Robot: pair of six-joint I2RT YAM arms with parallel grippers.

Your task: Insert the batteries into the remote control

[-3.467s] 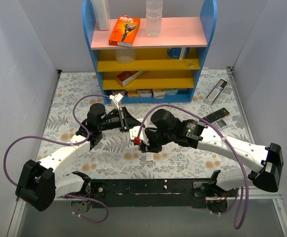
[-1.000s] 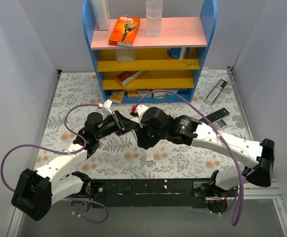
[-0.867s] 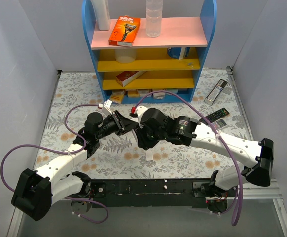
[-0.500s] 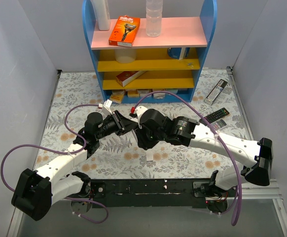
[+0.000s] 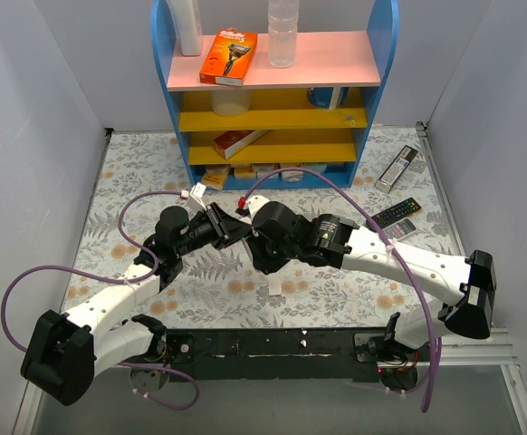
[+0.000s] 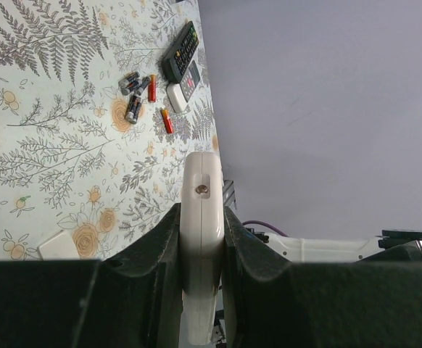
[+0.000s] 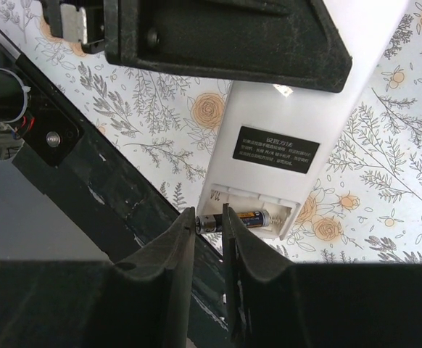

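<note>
My left gripper (image 6: 201, 239) is shut on the white remote control (image 6: 201, 217), held edge-on above the table; in the top view the left gripper (image 5: 230, 227) meets the right one (image 5: 254, 243) at mid table. The right wrist view shows the remote's plain back (image 7: 291, 123) with a black label and an open battery bay (image 7: 269, 199). My right gripper (image 7: 209, 221) is slightly open at one end of a battery (image 7: 234, 220) that lies in the bay. Several loose batteries (image 6: 137, 93) lie on the table by the far remotes.
A small white cover piece (image 5: 273, 288) lies on the floral cloth below the grippers. A black remote (image 5: 397, 211) and a silver remote (image 5: 397, 169) lie at the right. A blue and yellow shelf unit (image 5: 277, 100) stands at the back.
Since 3.5 s ago both grippers moved only a little and the right one turned. Over the last second the right arm shifted slightly left; the left arm stayed still.
</note>
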